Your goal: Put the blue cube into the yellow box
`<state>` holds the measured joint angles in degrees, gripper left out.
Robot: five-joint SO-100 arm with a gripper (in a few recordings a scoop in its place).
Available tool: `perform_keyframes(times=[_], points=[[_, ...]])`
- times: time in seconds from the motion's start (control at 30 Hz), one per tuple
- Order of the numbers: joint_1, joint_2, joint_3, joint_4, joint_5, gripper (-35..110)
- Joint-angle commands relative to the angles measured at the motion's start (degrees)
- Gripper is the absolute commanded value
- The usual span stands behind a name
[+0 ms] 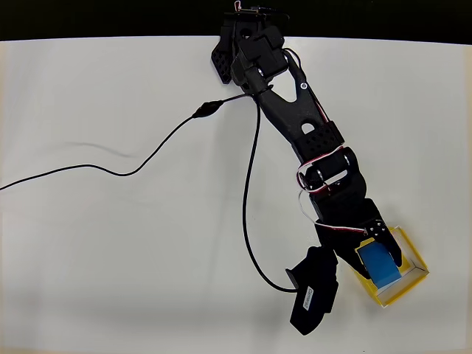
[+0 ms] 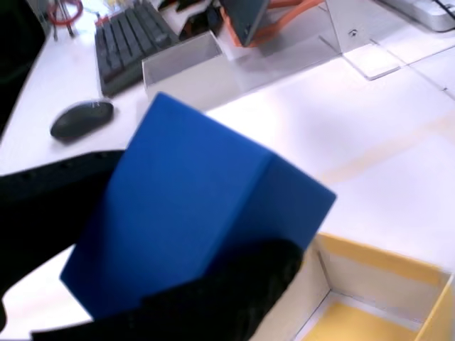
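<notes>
While the claw [image 1: 374, 258] grips it, the blue cube [image 1: 379, 267] hangs over the yellow box [image 1: 414, 251]

Office or lab desk: white table [image 1: 110, 258], black keyboard [image 2: 131, 42], computer mouse [image 2: 82, 118].

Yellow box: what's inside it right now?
In the overhead view the blue cube sits over the yellow box, gripped by the gripper. The wrist view shows bare yellow floor; the cube doesn't touch down.
</notes>
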<state>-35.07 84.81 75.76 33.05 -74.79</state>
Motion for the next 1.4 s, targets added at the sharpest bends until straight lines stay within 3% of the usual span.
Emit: perform_keyframes(times=[0.0,0.77,1.37], points=[[-1.14,-0.26,-11.87,2.37,1.93,16],[-3.78,-24.87,-33.84,9.58,10.72,17],[-5.89,-35.42,-37.09,7.56,13.89,20]])
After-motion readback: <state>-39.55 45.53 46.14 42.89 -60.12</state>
